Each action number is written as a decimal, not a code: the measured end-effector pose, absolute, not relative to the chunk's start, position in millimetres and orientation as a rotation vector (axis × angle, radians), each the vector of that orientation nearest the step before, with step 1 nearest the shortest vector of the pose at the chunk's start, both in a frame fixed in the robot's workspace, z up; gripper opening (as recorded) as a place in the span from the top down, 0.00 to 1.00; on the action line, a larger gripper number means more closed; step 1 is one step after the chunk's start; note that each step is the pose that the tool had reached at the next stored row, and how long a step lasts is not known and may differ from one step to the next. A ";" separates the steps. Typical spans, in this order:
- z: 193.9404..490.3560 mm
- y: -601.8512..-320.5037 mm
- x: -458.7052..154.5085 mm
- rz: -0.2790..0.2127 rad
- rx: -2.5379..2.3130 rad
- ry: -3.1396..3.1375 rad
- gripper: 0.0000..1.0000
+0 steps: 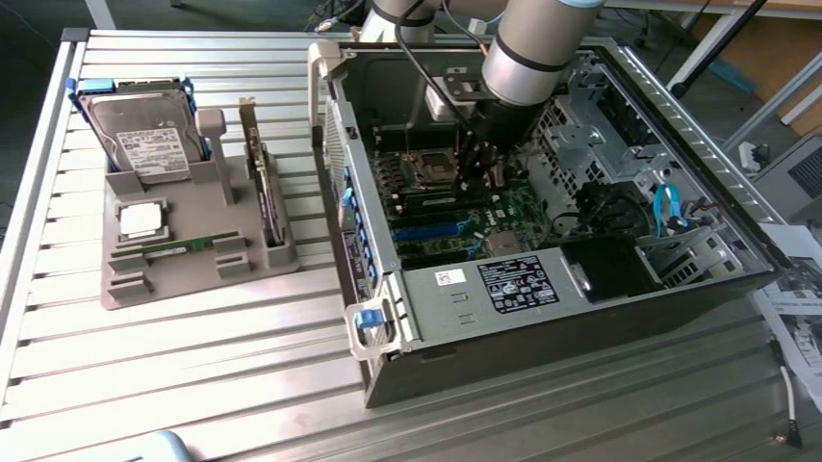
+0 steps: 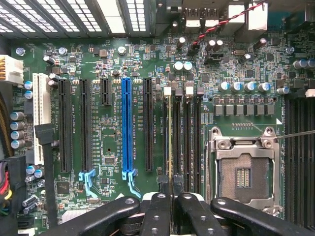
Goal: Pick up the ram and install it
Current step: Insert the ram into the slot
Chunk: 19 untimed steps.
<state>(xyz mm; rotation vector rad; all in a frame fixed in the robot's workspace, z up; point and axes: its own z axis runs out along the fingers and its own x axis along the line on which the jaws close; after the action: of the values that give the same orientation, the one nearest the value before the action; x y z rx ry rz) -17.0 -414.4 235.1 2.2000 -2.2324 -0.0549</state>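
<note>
In the wrist view the ram (image 2: pixel 170 142) appears edge-on as a thin, long line running along one of the black memory slots (image 2: pixel 176 137), beside the empty silver processor socket (image 2: pixel 241 172). My gripper (image 2: pixel 171 194) is shut on the ram's near end, with a black finger (image 2: pixel 157 211) on each side of it. Whether the ram sits in the slot or just above it I cannot tell. From the exterior view, the gripper (image 1: pixel 478 178) reaches down into the open computer case (image 1: pixel 385 327), over the green motherboard (image 1: pixel 514 207).
A grey tray (image 1: pixel 192 274) at the exterior view's left holds a hard drive (image 1: pixel 148 135), a square silver chip (image 1: pixel 141 219), another thin green stick (image 1: pixel 180 248) and an upright expansion card (image 1: pixel 264 183). Case walls, drive cages and cables (image 1: pixel 661 207) surround the arm.
</note>
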 end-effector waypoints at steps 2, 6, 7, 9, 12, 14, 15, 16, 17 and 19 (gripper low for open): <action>234.7 -414.4 -17.0 -0.055 2.200 -2.232 0.88; 234.6 -414.4 -17.0 -0.055 2.200 -2.232 0.88; 234.6 -414.5 -17.0 -0.055 2.200 -2.232 0.88; 234.6 -414.4 -17.0 -0.055 2.200 -2.232 0.88; 234.6 -414.5 -17.1 -0.055 2.200 -2.232 0.88; 234.6 -414.4 -17.1 -0.055 2.200 -2.232 0.87; 234.6 -414.4 -17.1 -0.055 2.200 -2.232 0.87; 234.6 -414.4 -17.0 -0.055 2.200 -2.232 0.81; 234.6 -414.4 -17.0 -0.055 2.200 -2.232 0.81; 234.6 -414.5 -17.1 -0.055 2.200 -2.232 0.81</action>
<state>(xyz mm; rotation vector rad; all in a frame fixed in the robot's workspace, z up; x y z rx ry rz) -17.1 -414.5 234.6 2.2000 -2.2324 -0.0549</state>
